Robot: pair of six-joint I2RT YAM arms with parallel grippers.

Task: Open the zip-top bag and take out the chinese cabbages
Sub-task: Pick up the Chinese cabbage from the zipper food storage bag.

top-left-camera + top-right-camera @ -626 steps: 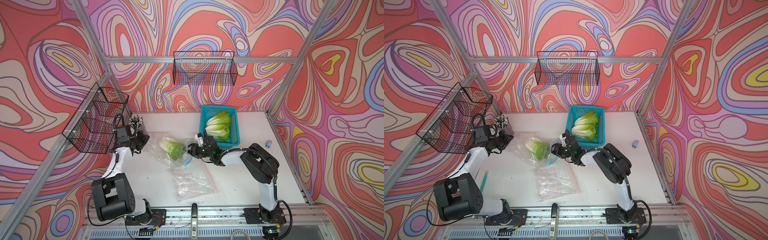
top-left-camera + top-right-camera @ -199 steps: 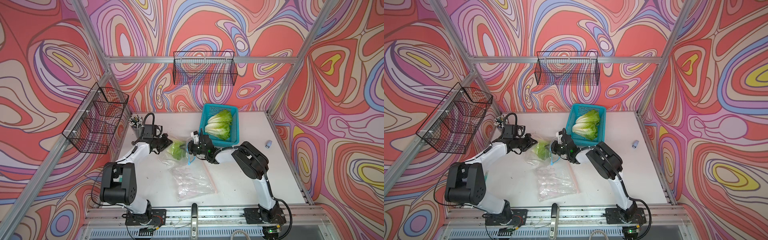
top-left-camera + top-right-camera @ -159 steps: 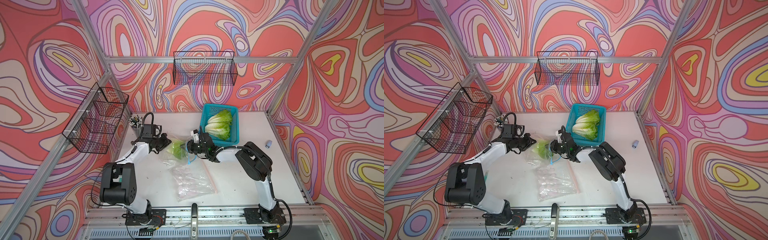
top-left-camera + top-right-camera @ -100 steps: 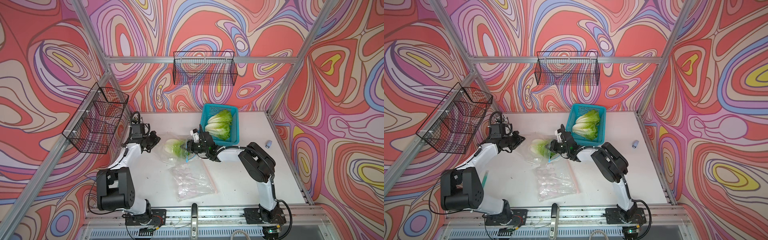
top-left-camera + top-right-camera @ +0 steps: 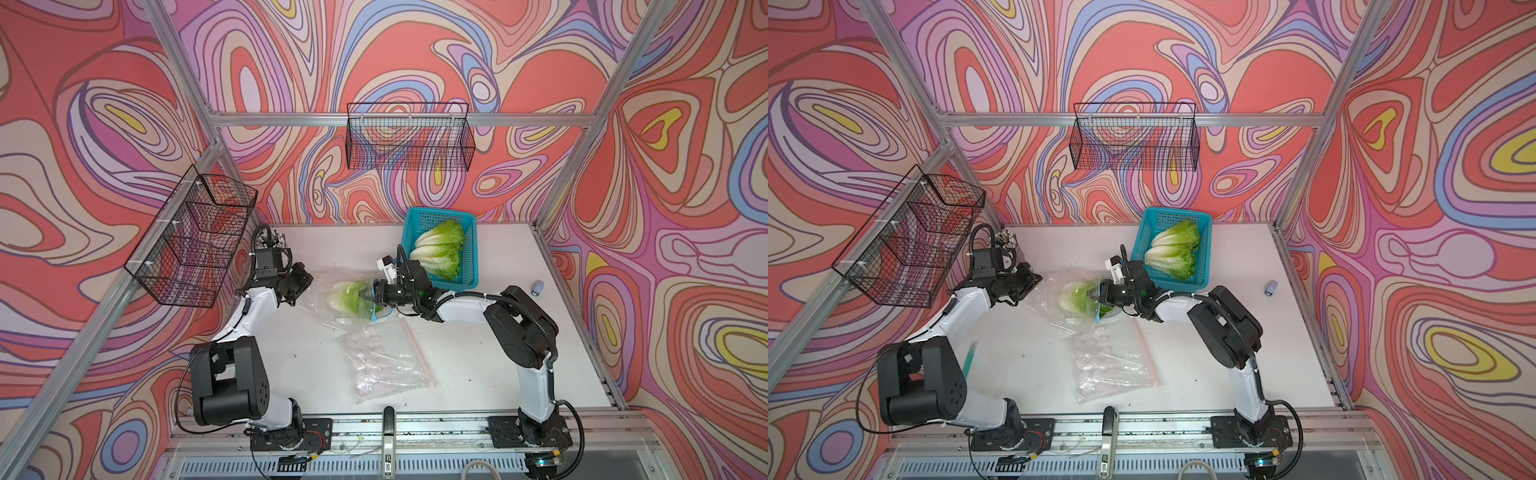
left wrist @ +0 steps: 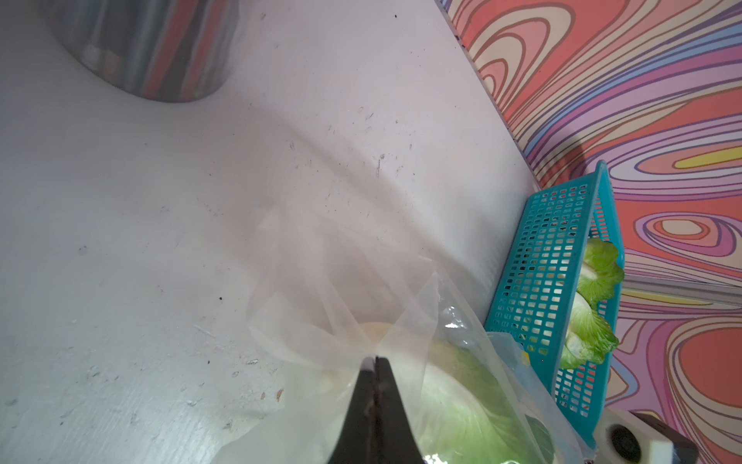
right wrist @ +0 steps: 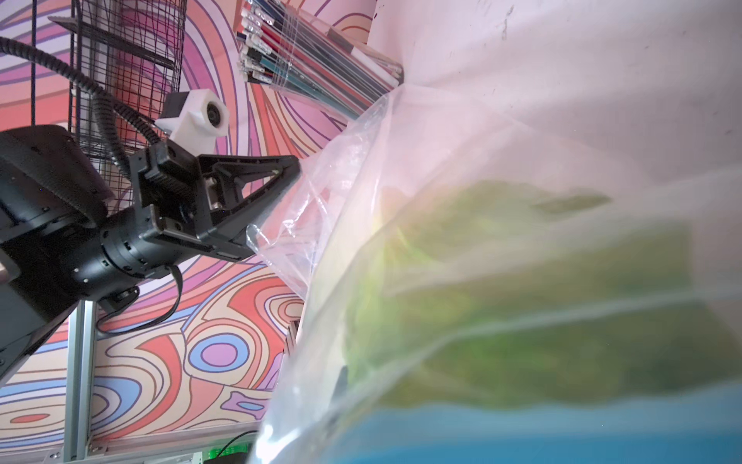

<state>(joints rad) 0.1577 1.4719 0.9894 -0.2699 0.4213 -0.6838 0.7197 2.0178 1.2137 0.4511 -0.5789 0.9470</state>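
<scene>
Midway across the white table (image 5: 478,332), one chinese cabbage (image 5: 347,293) is lying inside the zip-top bag (image 5: 322,279). Its white base is pointing toward the left arm and its green tips toward the bag's blue-edged mouth.

The left gripper (image 6: 375,361) was already at the bag's closed end a few seconds ago. It has since come further in and has the clear film pinched at the closed end. It is now drawing that end back toward its own side, jaws pressed together on the plastic, and the bag is stretching out between the two arms.

The right gripper (image 5: 371,296) is sitting at the mouth with its jaws together by the leafy end. Whether leaf or only film is between them, the views are not showing.

My reading is that the bag is being peeled backward off the head, so this cabbage is close to coming free, provided the thin film is not slipping from the left pinch.

Two other cabbages (image 5: 440,253) are already resting in the blue basket (image 5: 440,212) just behind the right gripper, so this is looking like the last one.

Nearer the front, a second bag (image 5: 382,357) of pale pink pieces is lying flat and apart. A clear holder of pens (image 7: 321,72) is standing in the back corner on the left arm's side.
</scene>
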